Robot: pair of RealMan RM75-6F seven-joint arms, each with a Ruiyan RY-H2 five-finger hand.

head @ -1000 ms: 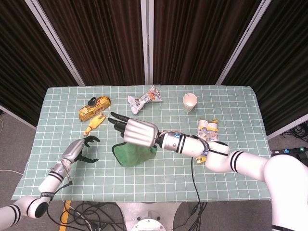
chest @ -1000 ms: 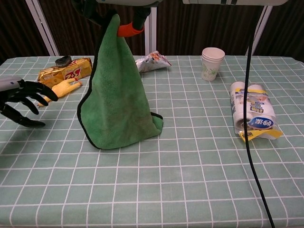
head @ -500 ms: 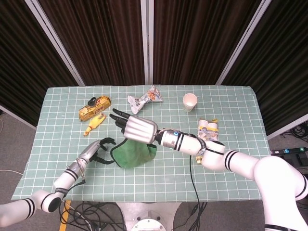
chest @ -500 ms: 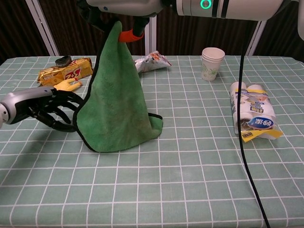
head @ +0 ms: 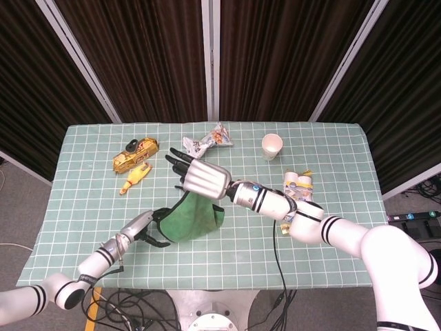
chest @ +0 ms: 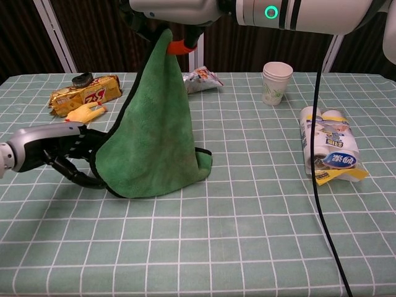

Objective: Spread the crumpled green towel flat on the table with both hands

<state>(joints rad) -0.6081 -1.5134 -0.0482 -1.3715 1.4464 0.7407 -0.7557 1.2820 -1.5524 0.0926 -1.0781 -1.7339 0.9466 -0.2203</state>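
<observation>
The green towel (chest: 151, 139) hangs as a tall cone, its lower edge resting on the table (chest: 247, 235). My right hand (chest: 170, 12) pinches its top corner with its orange-tipped thumb (chest: 180, 46) high above the table. In the head view the right hand (head: 200, 177) covers the top of the towel (head: 189, 222). My left hand (chest: 59, 151) lies low at the towel's lower left edge. Its fingers (chest: 81, 180) are spread around that edge, with a wide gap between them. From the head view, the left hand (head: 146, 228) touches the towel's left corner.
A gold snack pack (chest: 85, 93) and a yellow item (chest: 86, 112) lie at the back left. A silver snack bag (chest: 199, 78) and a paper cup (chest: 276, 82) stand at the back. A wrapped pack (chest: 328, 148) lies right, and a black cable (chest: 318, 154) hangs beside it.
My left hand has slid right across the table and reached the towel's lower left edge. The right hand has shifted slightly right, still holding the top corner up.
</observation>
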